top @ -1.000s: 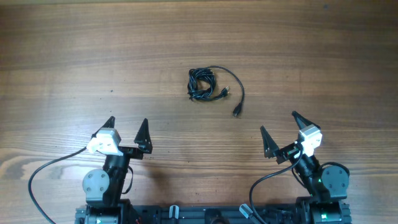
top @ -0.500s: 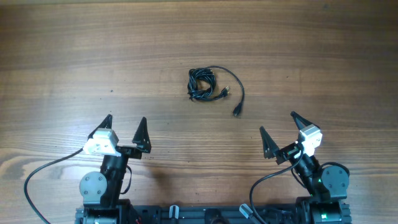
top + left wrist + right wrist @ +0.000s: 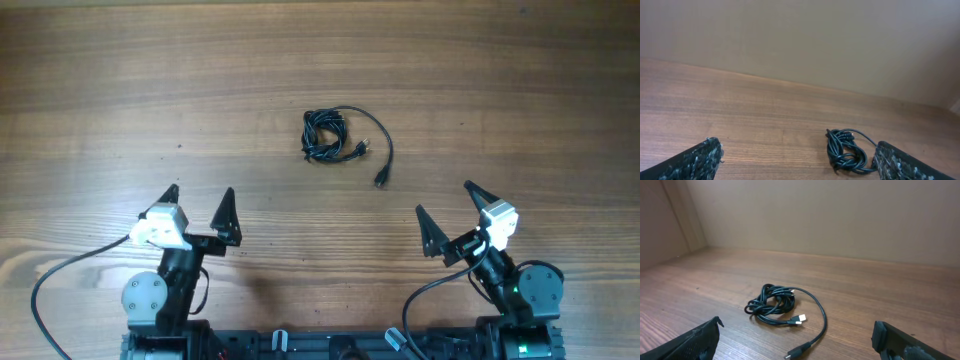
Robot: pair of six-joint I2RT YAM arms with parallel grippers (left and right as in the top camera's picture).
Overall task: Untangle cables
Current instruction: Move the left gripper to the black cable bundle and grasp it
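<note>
On the left, the left gripper [image 3: 201,196] is held well above the near part of the wooden table [image 3: 100,80]. Its two fingers are spread wide and nothing is held between them.

In the middle of the table, a little to the far side, the cables [image 3: 324,136] are found. Most of the cord is bunched in a small tight coil. One loose end [image 3: 388,150] is led out of the coil to the right and curves back toward the near side, where it ends in a plug [image 3: 381,181]. A second, shorter plug [image 3: 361,148] is seen just beside the coil on its right.

On the right, the right gripper [image 3: 443,198] is also opened wide and is empty.

The coil is placed far from both grippers and between them, at about the same distance from each. The loose end, however, runs from far-left to near-right, so its plug is judged to be clearly nearer to the right gripper. This arm seems better suited to take the plug, while the coil could be held by the left one.

Compared with one second ago, the left gripper is shifted slightly to the left, and the right gripper is moved a little to the left and the near side. The cables are not changed.
</note>
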